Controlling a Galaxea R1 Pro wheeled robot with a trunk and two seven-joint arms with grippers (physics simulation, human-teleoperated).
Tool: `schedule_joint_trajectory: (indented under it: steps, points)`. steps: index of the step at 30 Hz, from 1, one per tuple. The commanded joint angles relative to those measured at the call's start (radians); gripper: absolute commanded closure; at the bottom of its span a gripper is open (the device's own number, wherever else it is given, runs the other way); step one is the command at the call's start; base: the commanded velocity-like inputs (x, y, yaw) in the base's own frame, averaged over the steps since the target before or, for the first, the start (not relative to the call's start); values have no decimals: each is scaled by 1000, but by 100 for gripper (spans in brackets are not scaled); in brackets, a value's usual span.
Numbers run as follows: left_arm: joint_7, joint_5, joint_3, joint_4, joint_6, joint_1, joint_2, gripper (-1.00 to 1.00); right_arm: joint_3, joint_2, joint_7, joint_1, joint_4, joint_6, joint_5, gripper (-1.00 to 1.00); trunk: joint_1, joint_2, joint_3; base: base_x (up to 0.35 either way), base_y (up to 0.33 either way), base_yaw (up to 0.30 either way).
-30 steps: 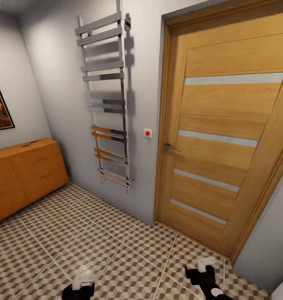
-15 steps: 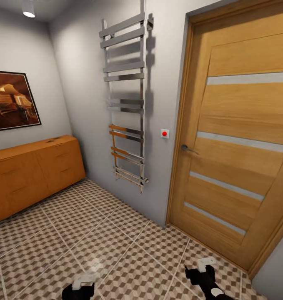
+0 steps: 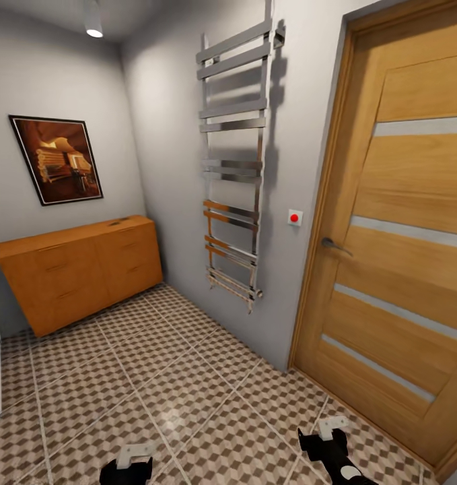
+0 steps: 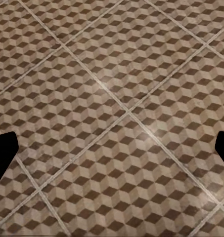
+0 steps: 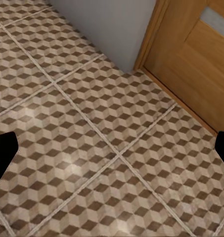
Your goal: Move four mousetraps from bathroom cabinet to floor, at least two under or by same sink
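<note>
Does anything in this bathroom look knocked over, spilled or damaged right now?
Nothing stands out. The cabinet stands square against the wall with its drawers shut, the framed picture hangs straight, the towel rail looks intact, and the door is closed. Small items lie on the cabinet top.

The head view looks from standing height, forward and down, into a corner of the room: the cabinet point(image 3: 80, 269) against the far wall, a chrome towel rail point(image 3: 235, 168) on the side wall, a wooden door point(image 3: 396, 256) at the near right, and the bathroom floor point(image 3: 174, 377) running to the lower edge. The 2 wrist views sit much nearer the tiles, each angled steeply down between dark fingertips at its sides. The left wrist view faces bare floor point(image 4: 112, 113); the right wrist view shares the door's lower corner point(image 5: 191, 64) and wall foot with the head view.
</note>
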Motion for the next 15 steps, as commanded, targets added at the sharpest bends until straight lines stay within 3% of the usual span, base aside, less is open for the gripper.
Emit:
schedule_joint_trajectory:
  steps: [1, 15]
  points:
    - [0, 10, -9, 4, -6, -2, -1, -100, 5, 0, -7, -1, 1, -2, 9, -100, 1, -2, -2, 0, 0, 255]
    - [1, 9, -9, 4, -6, -2, -1, -100, 4, 0, -7, -1, 1, -2, 9, -100, 1, -2, -2, 0, 0, 255]
